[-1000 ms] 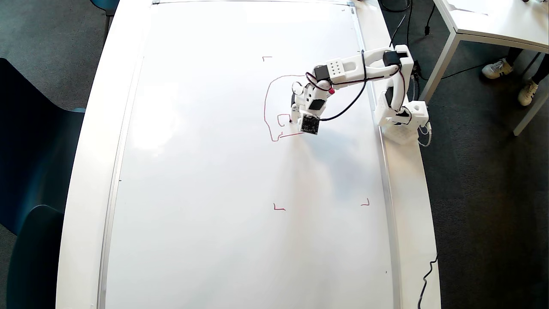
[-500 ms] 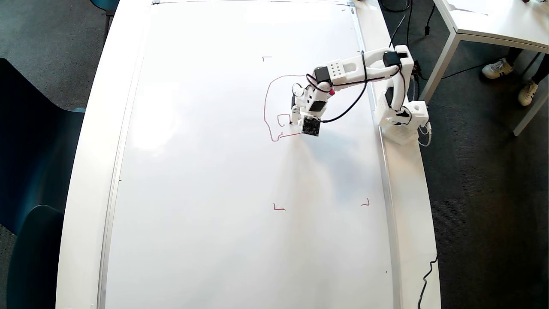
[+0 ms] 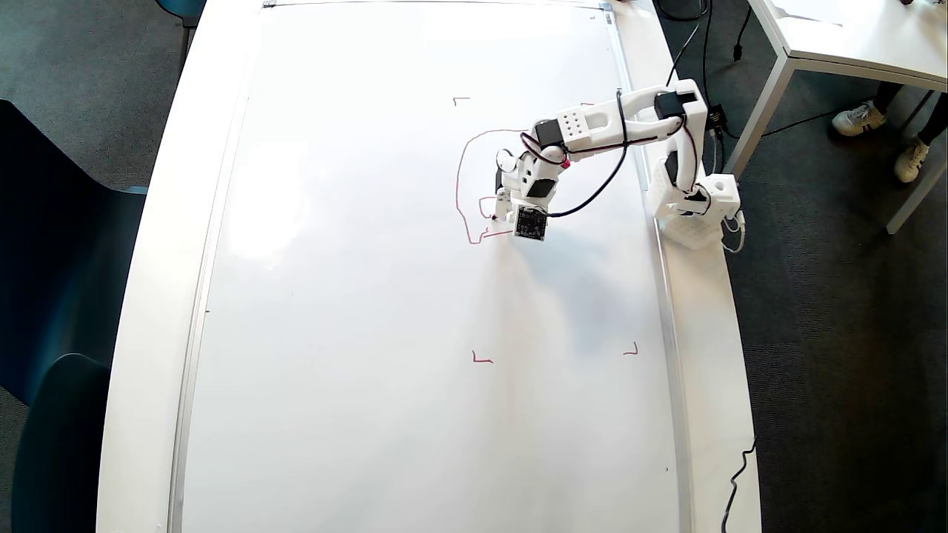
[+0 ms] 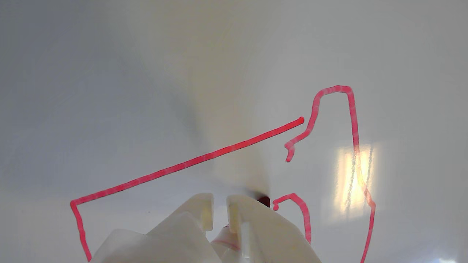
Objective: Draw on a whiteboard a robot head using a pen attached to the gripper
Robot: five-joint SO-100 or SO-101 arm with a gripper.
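The whiteboard (image 3: pixel 370 296) fills most of the overhead view. On its upper right part is a partial robot head (image 3: pixel 458 178): a thin red rounded outline with a small unclosed square inside. The white gripper (image 3: pixel 505 210) hangs over the outline's lower part, jaws nearly together around the pen. The pen's red end (image 3: pixel 565 163) shows by the wrist. In the wrist view the gripper (image 4: pixel 219 213) enters from the bottom, and the pen's dark tip (image 4: pixel 264 201) touches the whiteboard (image 4: pixel 109 73) at the end of a short red stroke. Lines of the robot head (image 4: pixel 182 166) run across the view.
The arm's base (image 3: pixel 692 215) stands on the table's right rim. Small red corner marks (image 3: pixel 481 359) (image 3: pixel 631 351) (image 3: pixel 461 99) sit on the board. Dark chairs (image 3: pixel 44 296) are at left, another table (image 3: pixel 852 37) and someone's shoes (image 3: pixel 859 118) at upper right, a cable (image 3: pixel 733 481) at lower right.
In the overhead view the gripper and pen tip have slid a little left and down, and the small inner stroke has grown slightly. The arm's elbow has leaned left with them.
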